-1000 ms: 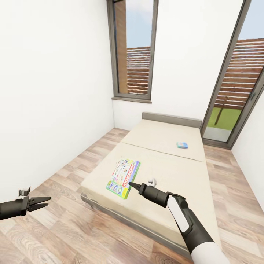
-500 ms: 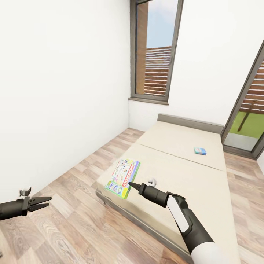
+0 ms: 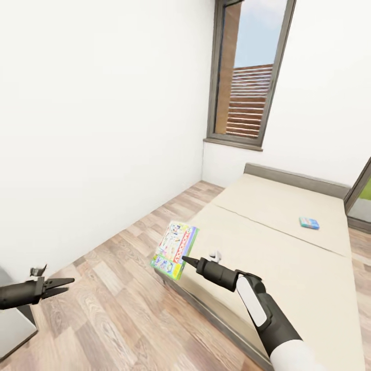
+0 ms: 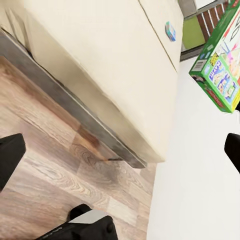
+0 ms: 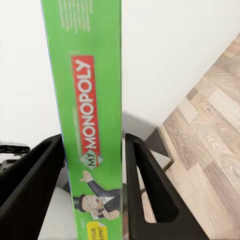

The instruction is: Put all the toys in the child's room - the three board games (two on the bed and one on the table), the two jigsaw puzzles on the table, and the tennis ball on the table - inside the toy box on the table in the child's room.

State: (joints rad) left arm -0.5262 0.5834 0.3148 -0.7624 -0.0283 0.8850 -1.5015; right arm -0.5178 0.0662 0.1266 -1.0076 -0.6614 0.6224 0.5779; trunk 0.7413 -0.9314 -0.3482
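On bed (image 3: 288,242): 1 blue game (image 3: 308,222); R gripper (image 3: 184,260) pinches 1 green Monopoly box (image 3: 175,249); L gripper (image 3: 66,284) fingers spread.

Bare plank floor (image 3: 118,288) open beside bed (image 3: 288,268); white wall (image 3: 93,129) (close on left) bounds passage.

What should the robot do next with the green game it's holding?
Probably keep turning away from the bed to carry it off to the toy box. The right claw is shut on the green Monopoly game, lifted off the mattress. The toy box isn't in sight here. The small blue game lies on the bed for a later trip.
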